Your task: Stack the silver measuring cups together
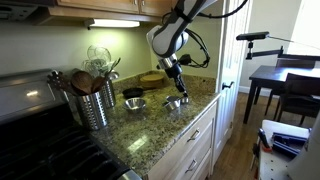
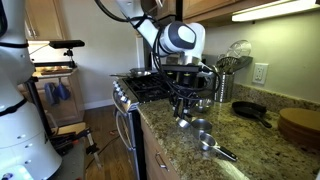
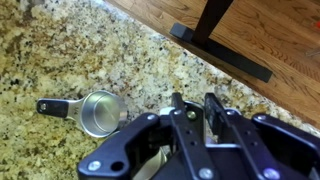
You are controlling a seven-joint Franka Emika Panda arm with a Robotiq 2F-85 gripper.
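Close in, wrist view: gripper [image 3: 195, 108] fills the six o'clock edge, its fingers [image 3: 178, 108] drawn near together with only a narrow slit between them. A measuring cup's handle shows in the slit; they are not fully closed, most likely pinching it. One of the silver measuring cups [image 3: 100, 112] sits upright on the granite counter [image 3: 60, 50] at nine o'clock from the fingertips, apart from them, handle pointing to nine o'clock. Beyond the counter edge, toward one o'clock, wood floor [image 3: 270, 40] and a black furniture leg [image 3: 215, 25]. In an exterior view the gripper hangs above a cup lying near the counter's front edge; a small silver bowl lies well apart at nine o'clock of it, just in front of a black skillet [image 1: 133, 93]. Farther toward nine o'clock stands the ribbed utensil canister [image 1: 95, 100], full of spoons. In an exterior view several cups lie in a loose row, the gripper over the far end, the stove [image 2: 150, 88] behind.
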